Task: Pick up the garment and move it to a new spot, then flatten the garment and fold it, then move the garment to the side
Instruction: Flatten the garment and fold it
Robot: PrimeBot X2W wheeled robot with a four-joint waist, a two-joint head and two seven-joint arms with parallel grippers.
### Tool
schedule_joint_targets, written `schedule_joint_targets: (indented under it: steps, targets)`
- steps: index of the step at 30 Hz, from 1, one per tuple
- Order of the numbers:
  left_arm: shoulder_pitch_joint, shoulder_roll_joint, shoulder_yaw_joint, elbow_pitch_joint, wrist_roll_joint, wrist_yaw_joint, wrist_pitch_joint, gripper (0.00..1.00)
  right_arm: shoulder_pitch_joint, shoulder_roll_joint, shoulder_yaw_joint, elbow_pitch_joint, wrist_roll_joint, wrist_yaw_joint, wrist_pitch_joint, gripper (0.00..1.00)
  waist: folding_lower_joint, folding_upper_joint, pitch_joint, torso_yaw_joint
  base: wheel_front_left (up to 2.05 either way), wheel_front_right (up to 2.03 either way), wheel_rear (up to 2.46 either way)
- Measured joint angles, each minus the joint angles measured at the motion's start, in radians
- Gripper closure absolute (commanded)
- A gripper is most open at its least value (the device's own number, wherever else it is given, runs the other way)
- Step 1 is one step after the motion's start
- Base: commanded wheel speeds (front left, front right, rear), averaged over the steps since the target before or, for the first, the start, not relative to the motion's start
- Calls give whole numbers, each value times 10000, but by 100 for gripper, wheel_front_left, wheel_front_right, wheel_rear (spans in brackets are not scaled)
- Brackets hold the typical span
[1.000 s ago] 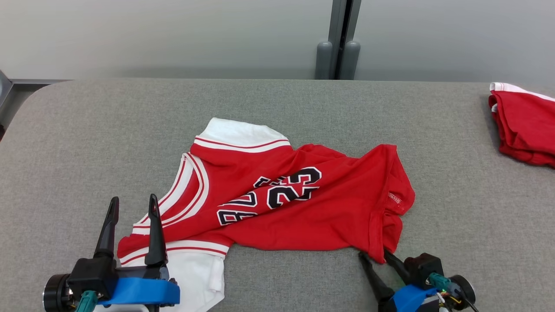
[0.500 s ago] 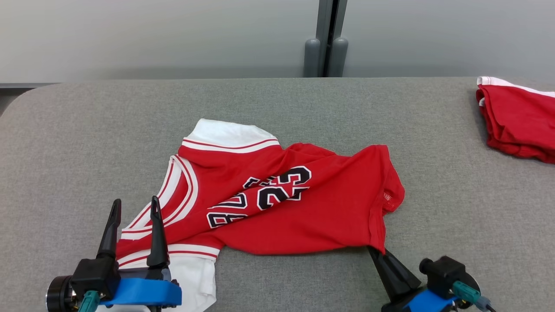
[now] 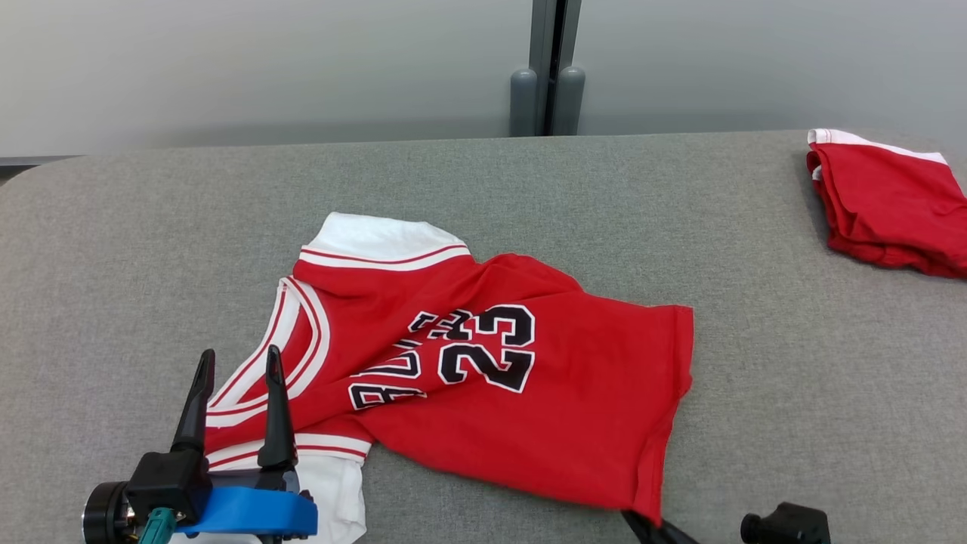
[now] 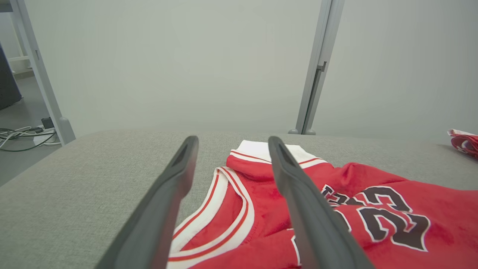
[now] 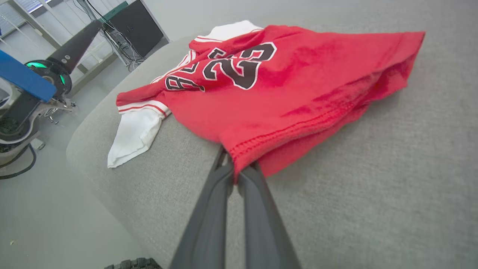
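a grey fabric-covered desk (image 3: pixel 151 249) stood before a pale grey wall (image 3: pixel 227 68) split by a grey upright post (image 3: pixel 545 68). in the left wrist view, cables (image 4: pixel 18 134) lay on the floor off the desk's far left corner.

the jersey (image 3: pixel 574 408) lay across the middle of the desk, collar end towards the robot's left and hem towards its right. it was red, with white sleeves and red-and-white striped trim at the neck and sleeve seams. a large "23" in black with a white outline showed on it. the black lettering beside the number was creased and could not be read whole. one white sleeve (image 5: pixel 130 136) lay at the rounded near edge of the desk.

the right gripper (image 5: pixel 236 172) was at the near edge, its jaws pressed together on the near corner of the jersey's stitched hem. the cloth ran taut from that corner up towards the number.

the left gripper (image 3: pixel 239 353) was over the collar end, its jaws spread wide with nothing between them. one fingertip showed over the bare desk and the other over the striped neck trim. they did not touch the cloth.

a second red garment (image 3: pixel 884 204) with a white edge lay folded at the far right of the desk, well apart from the jersey.
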Motion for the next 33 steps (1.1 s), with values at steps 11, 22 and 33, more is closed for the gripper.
schedule_joint_targets:
  steps: [11, 22, 33]
  targets:
    - [11, 0, 29, 65, 25, -29, 0, 0, 458, -443, -420, -165, 86, 0, 681, 0, 0, 0, -4, 12, 0, 0, 0]
    - [8, 0, 8, 21, 25, 19, 0, 0, -671, -579, -2255, -161, -1012, 0, 82, 0, 0, 0, 34, 32, 0, 0, 0]
    - [-208, 0, -142, 17, 23, 29, 0, 0, -2963, -600, -3137, 1507, -1935, 0, 504, 0, 0, 0, 312, 316, 0, 0, 0]
